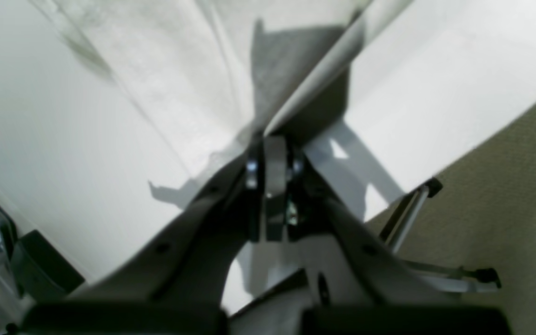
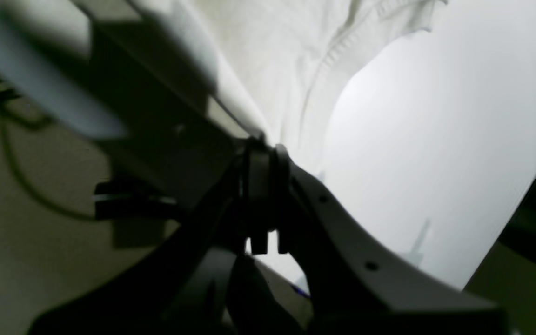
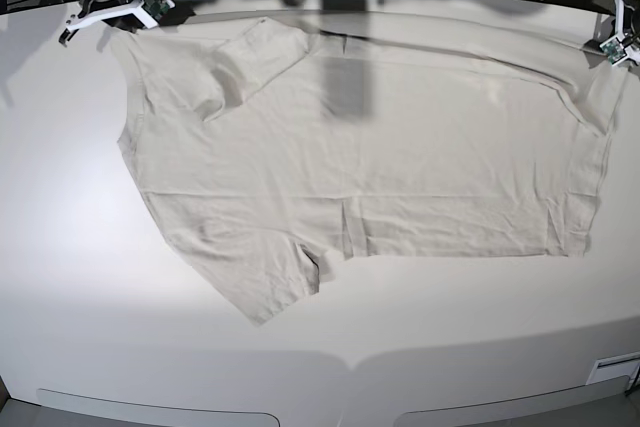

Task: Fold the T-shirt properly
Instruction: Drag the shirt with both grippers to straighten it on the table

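A: How many garments are there?

B: One. A single pale T-shirt (image 3: 380,157) lies spread across the white bench (image 3: 90,277), taking up most of its middle and far part. It lies sideways in the base view: hem toward the right, neck end toward the left.

A: Sleeves?

B: Two. One points toward the near edge and lies flat (image 3: 265,282); the other is folded over onto the body near the far left corner (image 3: 245,62).

A: Flat otherwise?

B: Mostly, with light wrinkles and a short crease near the middle of the lower edge.

A: And the pincers?

B: Two, both at the far edge, well apart. The right pincer (image 2: 268,151) sits at the far left corner in the base view, its jaws pressed together on the T-shirt; its wrist view shows a ribbed edge (image 2: 342,46) running away from the tips.

A: The left one?

B: The left pincer (image 1: 275,139) is at the far right corner, jaws also closed on the T-shirt, with a fold of cloth rising from the tips. Beyond the bench edge that view shows olive floor (image 1: 505,186).
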